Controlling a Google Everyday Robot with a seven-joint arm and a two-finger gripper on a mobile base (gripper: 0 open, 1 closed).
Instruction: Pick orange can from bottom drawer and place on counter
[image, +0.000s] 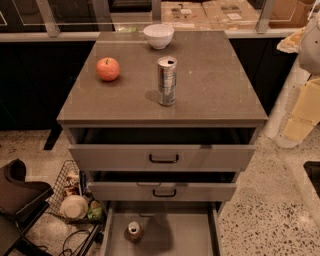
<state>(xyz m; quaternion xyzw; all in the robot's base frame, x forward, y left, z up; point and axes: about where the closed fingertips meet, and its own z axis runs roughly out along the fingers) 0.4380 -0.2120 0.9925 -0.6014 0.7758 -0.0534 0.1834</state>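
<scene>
The orange can (134, 231) stands upright on the grey floor of the open bottom drawer (175, 235), near its front left; its silver top faces up. The counter (210, 85) is the speckled grey-brown top of the cabinet above. Only pale arm parts (306, 100) show at the right edge, well away from the drawer and above floor level. My gripper is among them.
On the counter stand a tall silver ribbed can (167, 80), a red apple (108, 69) and a white bowl (158, 36). The two upper drawers (162, 157) are partly pulled out above the bottom one. A wire basket (75, 197) and a dark chair (17, 200) sit on the floor at the left.
</scene>
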